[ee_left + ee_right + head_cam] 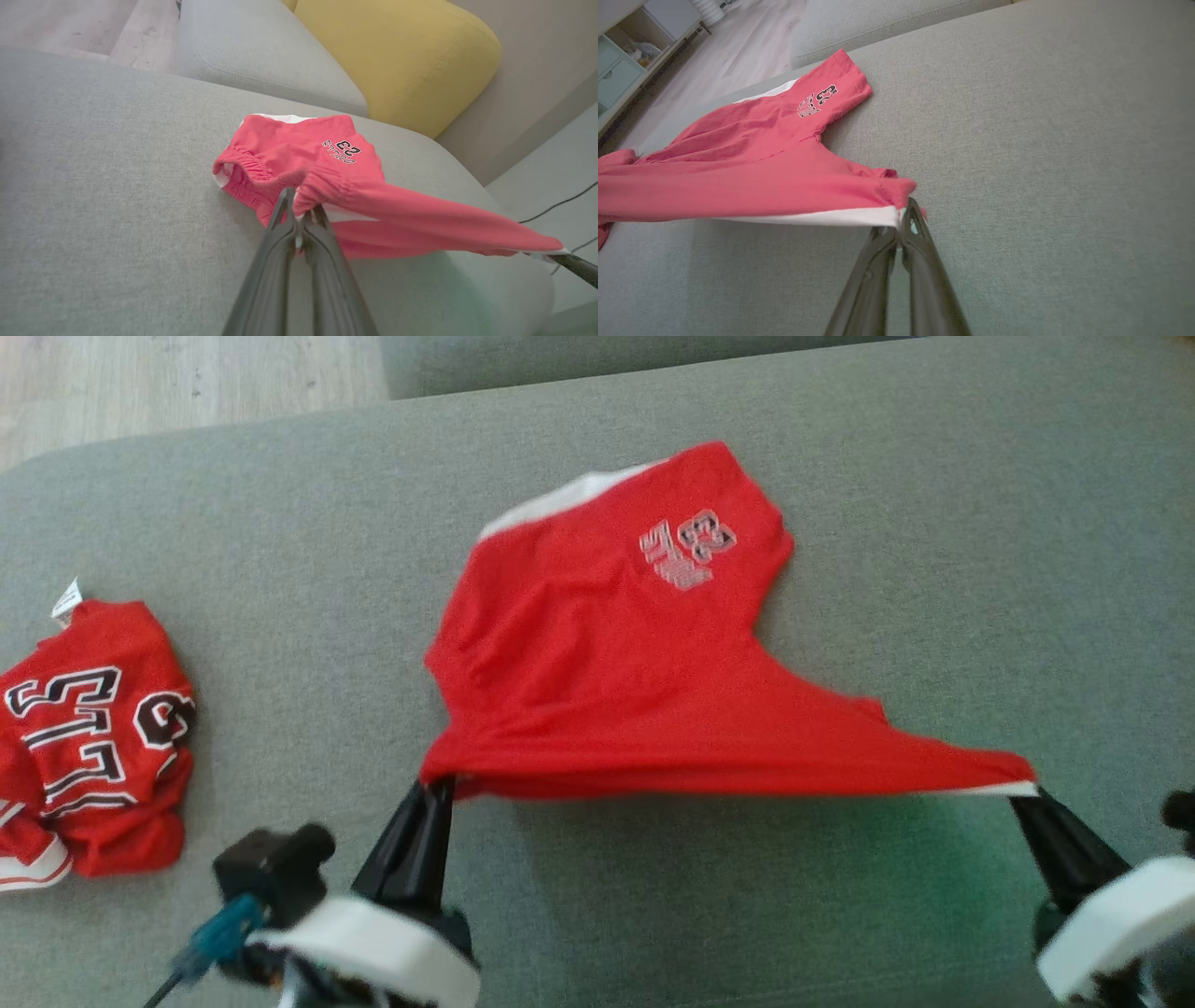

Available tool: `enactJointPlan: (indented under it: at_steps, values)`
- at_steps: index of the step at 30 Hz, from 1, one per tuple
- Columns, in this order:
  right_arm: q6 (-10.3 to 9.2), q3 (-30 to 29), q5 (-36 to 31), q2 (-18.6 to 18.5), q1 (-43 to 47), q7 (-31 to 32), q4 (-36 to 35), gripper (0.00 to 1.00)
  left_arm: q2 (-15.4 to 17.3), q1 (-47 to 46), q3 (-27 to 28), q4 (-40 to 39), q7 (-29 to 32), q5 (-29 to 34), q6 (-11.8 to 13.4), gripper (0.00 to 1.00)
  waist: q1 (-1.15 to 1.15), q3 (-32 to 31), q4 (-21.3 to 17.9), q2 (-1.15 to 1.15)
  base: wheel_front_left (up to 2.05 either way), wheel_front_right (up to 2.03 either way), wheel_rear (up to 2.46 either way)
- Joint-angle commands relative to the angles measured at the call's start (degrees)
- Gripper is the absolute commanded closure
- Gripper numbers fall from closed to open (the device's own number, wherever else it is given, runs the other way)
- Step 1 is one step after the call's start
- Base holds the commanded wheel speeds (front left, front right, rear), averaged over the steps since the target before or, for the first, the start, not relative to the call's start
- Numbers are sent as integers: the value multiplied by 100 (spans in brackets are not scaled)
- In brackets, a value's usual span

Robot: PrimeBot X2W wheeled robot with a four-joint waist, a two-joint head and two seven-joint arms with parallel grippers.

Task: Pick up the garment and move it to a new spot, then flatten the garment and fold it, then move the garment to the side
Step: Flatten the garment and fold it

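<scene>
The garment (607, 653) is a pair of red shorts with white trim and a "23" print, stretched over the grey sofa seat. Its near edge hangs lifted between both grippers while the far leg rests on the cushion. My left gripper (437, 784) is shut on the elastic waistband corner (303, 205). My right gripper (1025, 793) is shut on the opposite white-trimmed corner (899, 214). In the left wrist view the shorts (322, 186) run off to the right toward the other gripper's dark finger (577, 267). The right wrist view shows the shorts (752, 163) stretched to the left.
A second red jersey (93, 747) with black numbers lies bunched at the left of the seat. A yellow cushion (406, 56) and a grey cushion (261, 60) stand at the sofa's back. Wooden floor (177, 383) lies beyond the far left edge.
</scene>
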Motion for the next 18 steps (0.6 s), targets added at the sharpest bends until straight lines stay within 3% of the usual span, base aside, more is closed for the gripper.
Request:
enactJointPlan:
  at_steps: [1, 6, 10, 15, 18]
  values:
    - [-5, -275, -155, 20, 66, 343, -611, 100, 292, 19, 292, -692, 236, 12, 245, 100, 1, 20, 5, 0, 0, 0, 0]
    - [-5, -756, -432, 405, 303, 1205, -1585, 100, 583, 401, 277, -1728, 821, -74, 519, 100, 1, 79, 41, 0, 0, 0, 0]
    - [-5, -762, -528, 417, 19, 1546, -1743, 100, 529, 359, 266, -1783, 962, -305, 458, 100, 1, 163, 79, 0, 0, 0, 0]
    - [-5, -403, -321, 105, -877, 1715, -1205, 100, 269, -68, 253, -1207, 1092, -918, 15, 100, 1, 451, 225, 0, 0, 0, 0]
    - [-5, -98, -83, -286, -1710, 1744, -352, 100, 92, -628, 271, -524, 1120, -1186, -351, 100, 1, 748, 483, 0, 0, 0, 0]
